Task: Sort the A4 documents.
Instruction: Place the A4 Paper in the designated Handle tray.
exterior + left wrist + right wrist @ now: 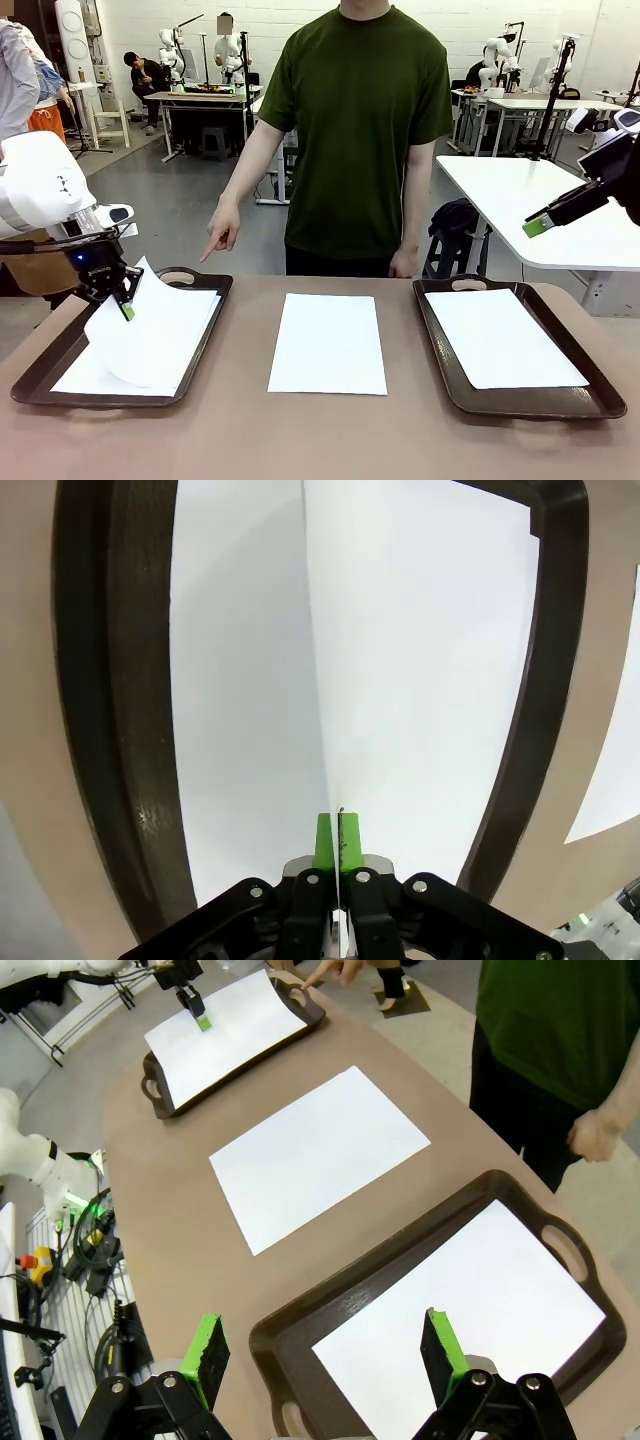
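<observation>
Grips raised A4 sheet (155, 335) by its edge in left end effector (128, 308) over left tray (45, 370). Holds right end effector (322, 1325) wide open above right tray (290, 1325).

Left arm comes in at the left edge of the front frame, wrist tipped down, and the left gripper (127, 306) has its jaws pinched on the edge of a paper sheet (165, 335). Right gripper (538, 225) hangs up at the right edge, jaws spread wide.
</observation>
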### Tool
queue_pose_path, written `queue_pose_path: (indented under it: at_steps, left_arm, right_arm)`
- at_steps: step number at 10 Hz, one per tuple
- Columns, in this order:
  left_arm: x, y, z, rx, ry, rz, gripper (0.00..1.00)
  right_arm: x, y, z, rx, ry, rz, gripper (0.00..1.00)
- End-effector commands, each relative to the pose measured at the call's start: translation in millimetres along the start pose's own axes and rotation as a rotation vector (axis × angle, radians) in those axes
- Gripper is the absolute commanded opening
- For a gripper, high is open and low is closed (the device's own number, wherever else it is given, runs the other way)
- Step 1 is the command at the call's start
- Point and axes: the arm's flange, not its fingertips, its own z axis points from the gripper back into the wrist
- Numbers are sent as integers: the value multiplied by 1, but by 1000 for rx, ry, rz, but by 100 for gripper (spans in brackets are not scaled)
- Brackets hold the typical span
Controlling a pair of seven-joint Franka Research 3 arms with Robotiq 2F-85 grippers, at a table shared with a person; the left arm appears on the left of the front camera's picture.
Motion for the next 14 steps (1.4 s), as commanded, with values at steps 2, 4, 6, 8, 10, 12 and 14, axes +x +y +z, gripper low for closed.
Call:
queue_pose_path:
  at_steps: [2, 4, 6, 8, 10, 12, 14]
  left_arm:
    - [3, -6, 4, 91, -32, 16, 21]
    - [3, -8, 4, 124, -51, 5, 41]
    - [4, -12, 11, 160, -76, -13, 61]
    - [3, -12, 16, 195, -87, -4, 81]
    - [3, -14, 18, 192, -95, -5, 100]
    - [1, -15, 18, 171, -101, 39, 100]
    - [5, -10, 19, 166, -80, -11, 100]
  right_arm:
    - [1, 1, -1, 2, 2, 3, 100]
    - [1, 1, -1, 2, 2, 3, 100]
    - [1, 1, -1, 2, 2, 3, 100]
    - [1, 1, -1, 2, 2, 3, 100]
    - [1, 1, -1, 2, 2, 3, 100]
    - [1, 1, -1, 2, 2, 3, 100]
    - [1, 1, -1, 2, 2, 3, 100]
